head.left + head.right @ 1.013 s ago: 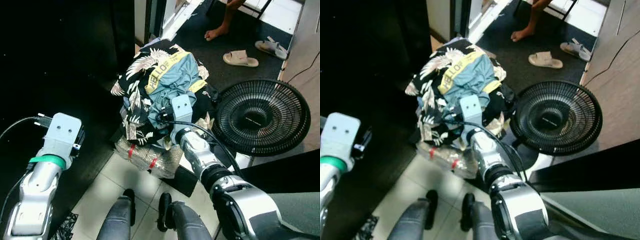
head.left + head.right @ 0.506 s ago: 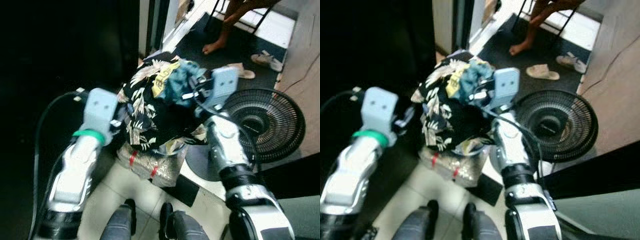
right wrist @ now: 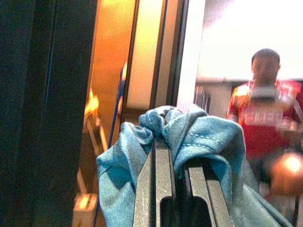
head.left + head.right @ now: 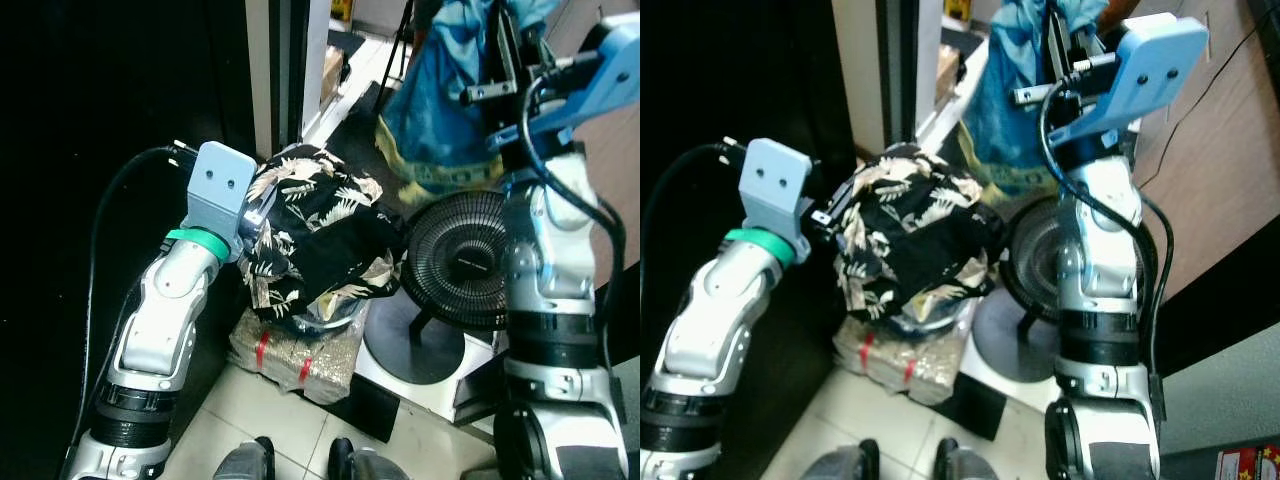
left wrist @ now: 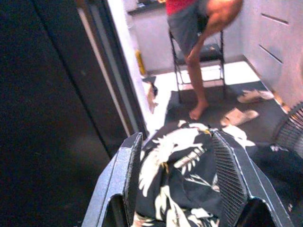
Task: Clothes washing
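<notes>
Tiled floor: fan (image 4: 468,262) beside clothes pile (image 4: 312,235); right gripper (image 3: 176,163) pinching blue garment (image 4: 445,95); left gripper (image 5: 177,179) spread.

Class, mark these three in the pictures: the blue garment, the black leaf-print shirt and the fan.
blue garment (image 4: 440,110), left eye view, middle of the hanging cloth.
black leaf-print shirt (image 4: 320,240), left eye view, top of the pile.
fan (image 4: 462,265), left eye view, centre of the grille.

Blue garment (image 4: 440,100) aloft; floral shirt (image 4: 315,235) heaped
</notes>
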